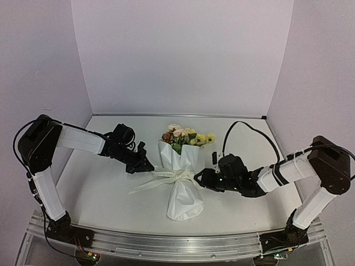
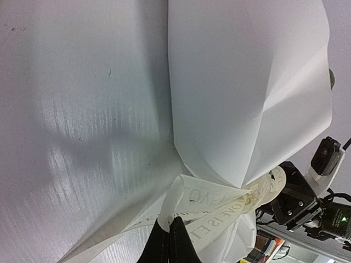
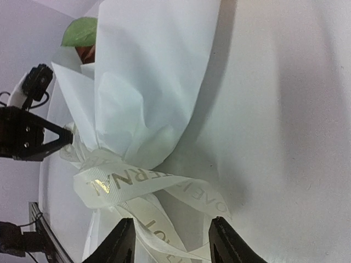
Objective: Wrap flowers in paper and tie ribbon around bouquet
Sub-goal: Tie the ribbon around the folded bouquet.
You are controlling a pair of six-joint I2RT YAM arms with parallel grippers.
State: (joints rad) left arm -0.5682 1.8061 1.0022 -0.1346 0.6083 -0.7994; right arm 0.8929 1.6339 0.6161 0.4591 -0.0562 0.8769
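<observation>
At surface (image 1: 100, 194) centre: bouquet (image 1: 180, 166) lying flat, long axis near-to-far, slightly skewed. End with flowers (image 1: 186, 137) points to far edge; closed end of paper (image 1: 184, 202) points to near edge. Waist tied with ribbon (image 1: 166, 176), tail trailing toward left edge. On bouquet's left side, left gripper (image 1: 148, 165): jaws closed, pinching ribbon loop. On bouquet's right side, right gripper (image 3: 173, 222): jaws apart, straddling ribbon strand, not clamped.

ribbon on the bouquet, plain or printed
Cream ribbon printed with gold lettering, clearest in the right wrist view.
</observation>
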